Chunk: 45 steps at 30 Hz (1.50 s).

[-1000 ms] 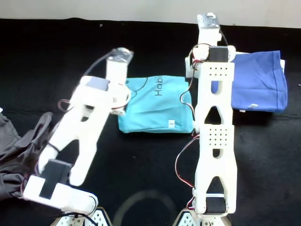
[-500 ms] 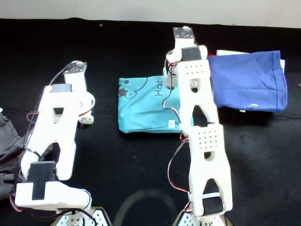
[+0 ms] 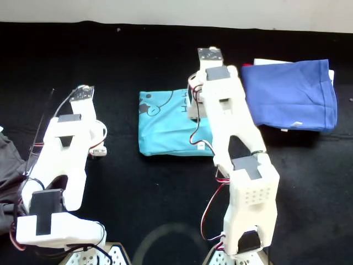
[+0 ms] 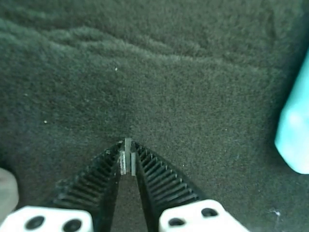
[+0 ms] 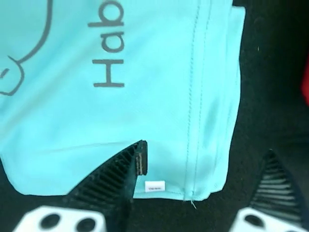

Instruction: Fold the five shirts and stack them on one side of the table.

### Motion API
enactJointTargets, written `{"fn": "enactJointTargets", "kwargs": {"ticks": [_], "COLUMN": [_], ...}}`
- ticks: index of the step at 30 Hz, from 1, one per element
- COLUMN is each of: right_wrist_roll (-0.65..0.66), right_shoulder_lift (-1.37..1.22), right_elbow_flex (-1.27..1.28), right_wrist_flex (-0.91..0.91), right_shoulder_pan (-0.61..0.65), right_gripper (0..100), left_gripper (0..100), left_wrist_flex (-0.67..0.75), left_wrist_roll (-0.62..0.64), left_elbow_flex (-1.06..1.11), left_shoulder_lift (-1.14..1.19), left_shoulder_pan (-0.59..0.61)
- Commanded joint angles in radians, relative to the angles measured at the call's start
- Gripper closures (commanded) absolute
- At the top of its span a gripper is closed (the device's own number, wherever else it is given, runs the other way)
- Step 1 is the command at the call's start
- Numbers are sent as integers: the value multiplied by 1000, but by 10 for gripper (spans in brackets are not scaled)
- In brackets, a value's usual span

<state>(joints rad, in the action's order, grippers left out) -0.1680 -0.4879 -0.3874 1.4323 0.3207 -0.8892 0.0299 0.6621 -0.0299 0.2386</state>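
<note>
Right gripper (image 5: 205, 158) spread over lettered turquoise shirt (image 5: 145, 72); left gripper (image 4: 126, 159) pressed together.

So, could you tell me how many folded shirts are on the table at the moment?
2: a turquoise printed shirt mid-table, and a royal-blue shirt far right; a white edge beneath it may hide another.

— Home or lab?
— A robotics workbench: a left arm (image 3: 66, 149) and right arm (image 3: 231, 121) of white plastic, bare wires (image 3: 204, 215) looping from the joints, mounted at a table (image 3: 138, 55) draped in black felt — plain pale wall (image 3: 165, 11) behind.
</note>
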Motion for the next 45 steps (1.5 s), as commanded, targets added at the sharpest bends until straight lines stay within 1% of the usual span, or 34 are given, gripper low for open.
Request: {"fn": "enactJointTargets", "kwargs": {"ticks": [1,6,16,17,18,21,22,23,24,26,28,31,34,40,45], "right_wrist_roll": [-8,-8,-8,-8,-3,-5,-2,-2,-3,-2,-2,0,5,196,285], "right_shoulder_lift": [-24,-113,-216,-217,-219,-220,-220,-220,-220,-214,-205,-168,-110,-45,-44], "right_elbow_flex": [-1,-1,-2,-2,-2,-2,-2,-2,-2,-2,-19,-82,-203,-515,-737], "right_wrist_flex": [-45,-114,-122,-122,-122,-125,-136,-140,-145,-148,-133,-65,41,217,291], "right_shoulder_pan": [4,-30,-36,-36,-36,-36,-36,-36,-38,-42,-58,-87,-117,-143,-205], "right_gripper": [645,645,649,671,717,966,998,969,967,995,991,991,991,991,991], "left_gripper": [986,986,987,987,987,987,987,987,987,987,987,987,987,987,987], "left_wrist_flex": [52,140,146,146,146,146,146,146,146,146,146,146,147,147,147], "left_wrist_roll": [3,5,5,5,5,3,2,2,2,2,2,2,2,0,0], "left_elbow_flex": [33,114,139,140,142,145,145,145,145,145,145,143,142,142,142], "left_shoulder_lift": [-47,-47,-50,-50,-50,-51,-51,-51,-51,-51,-51,-48,-47,-47,-47], "left_shoulder_pan": [7,7,7,7,7,5,5,5,5,5,5,5,5,5,5]}}
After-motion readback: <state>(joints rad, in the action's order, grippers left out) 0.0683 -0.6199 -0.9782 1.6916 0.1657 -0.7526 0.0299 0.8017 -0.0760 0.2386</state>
